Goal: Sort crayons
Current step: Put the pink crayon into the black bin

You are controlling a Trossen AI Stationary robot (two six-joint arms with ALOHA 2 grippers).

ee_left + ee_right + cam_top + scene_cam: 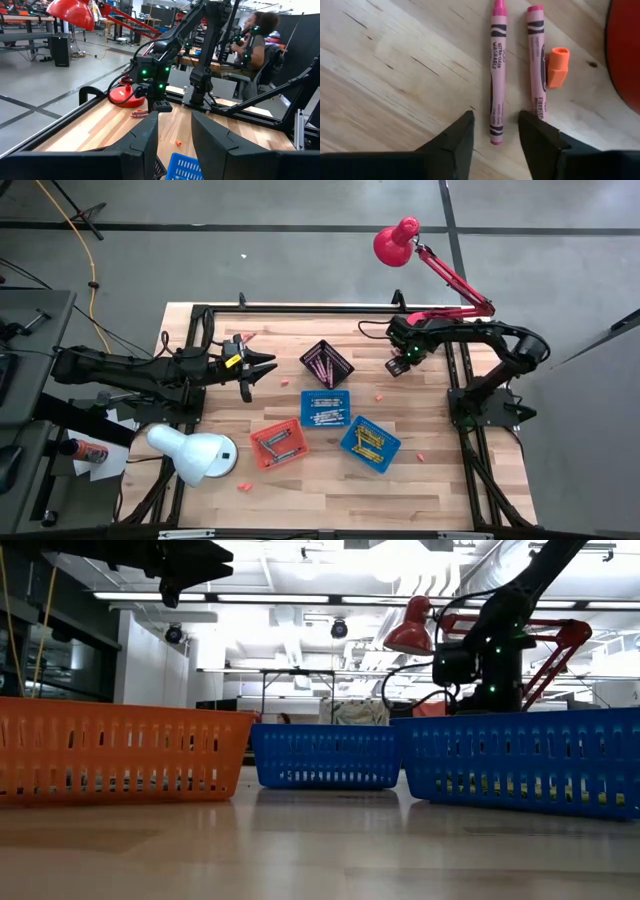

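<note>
— Status?
— My right gripper hangs open, empty, over two pink crayons near the bench's far edge. Baskets part-filled; strays remain. Left gripper open, idle.

the left arm reaches in from the left edge of the worktop, stretched almost level toward the middle. its left gripper is held up off the surface, and its two dark fingers stand apart with a clear gap between them, pointing across toward the other arm.

the right arm rises from its base at the right side, bends at the elbow and folds back toward the far middle of the worktop, wrist turned straight down. the right gripper hangs low over the wood, its fingers spread and tips pointing downward.
</note>
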